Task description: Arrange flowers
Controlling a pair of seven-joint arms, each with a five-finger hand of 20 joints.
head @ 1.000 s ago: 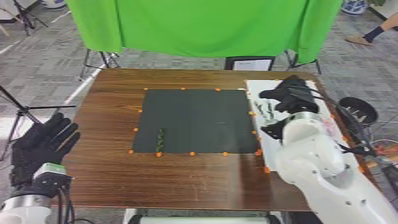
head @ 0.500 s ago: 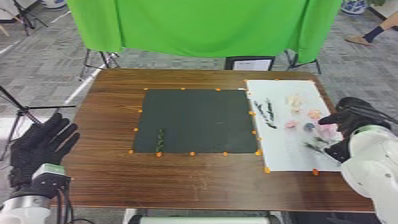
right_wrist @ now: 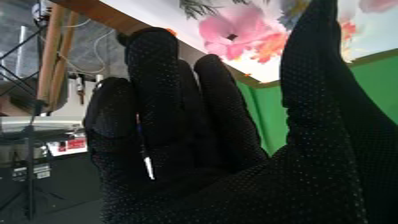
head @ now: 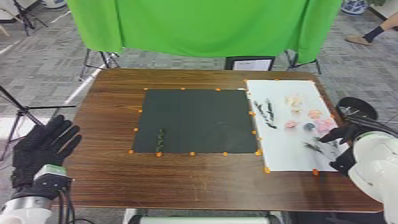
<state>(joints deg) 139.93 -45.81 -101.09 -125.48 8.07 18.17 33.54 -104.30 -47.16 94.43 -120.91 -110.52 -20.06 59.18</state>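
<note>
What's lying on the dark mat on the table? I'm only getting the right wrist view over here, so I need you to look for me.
Observer: In the head view, a thin green stem lies on the dark mat, toward its near left corner and running lengthwise away from the robot.
Operator: Okay, and where's the robot's left hand right now?
Observer: The head view has the left hand at the left edge of the table, across the mat from the white sheet with the flowers.
</note>
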